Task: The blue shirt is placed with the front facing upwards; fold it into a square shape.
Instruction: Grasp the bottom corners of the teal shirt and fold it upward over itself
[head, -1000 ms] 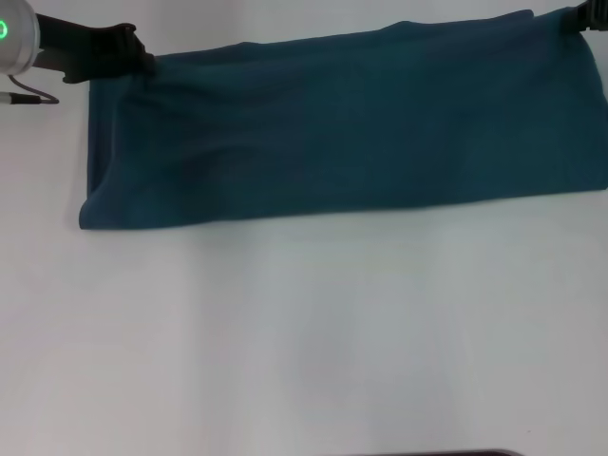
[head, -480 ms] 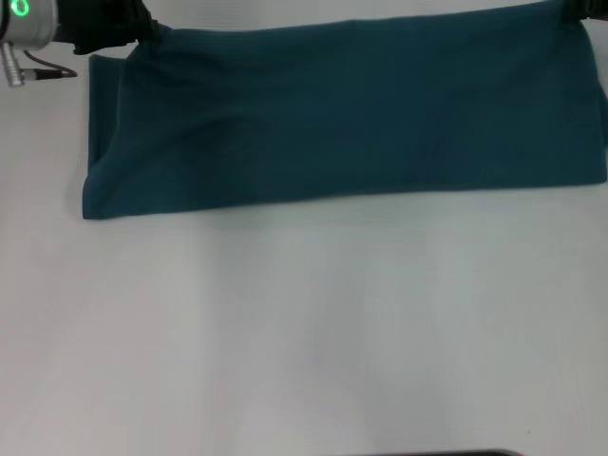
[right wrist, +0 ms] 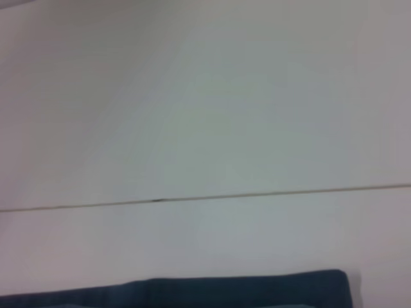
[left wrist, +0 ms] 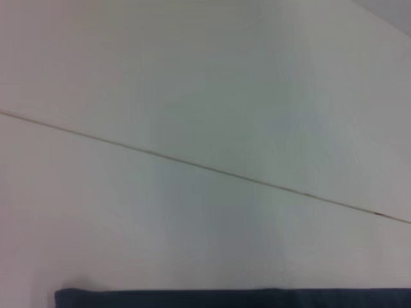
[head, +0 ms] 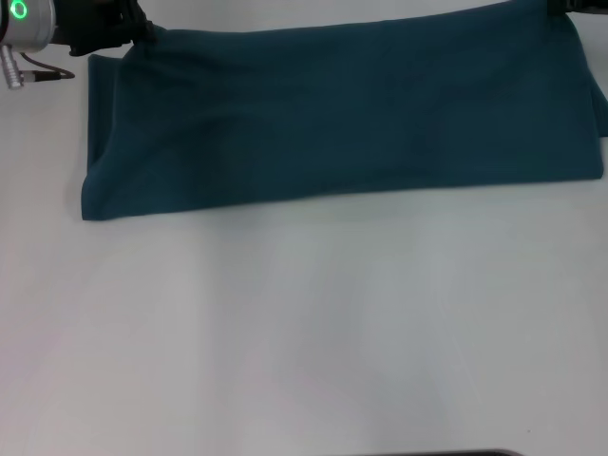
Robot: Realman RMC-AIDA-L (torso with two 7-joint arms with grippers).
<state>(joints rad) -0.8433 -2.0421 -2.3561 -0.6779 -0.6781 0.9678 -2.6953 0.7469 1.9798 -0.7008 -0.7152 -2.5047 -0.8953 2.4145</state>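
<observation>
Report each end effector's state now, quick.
Left end effector: at the blue shirt's far left corner; shut on it.
Right end effector: at the shirt's far right corner, mostly out of frame; shut on it.

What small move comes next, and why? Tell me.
Probably let go of the far corners: the blue shirt already forms a long band, with the left gripper and right gripper holding its far edge a little above the table.
</observation>
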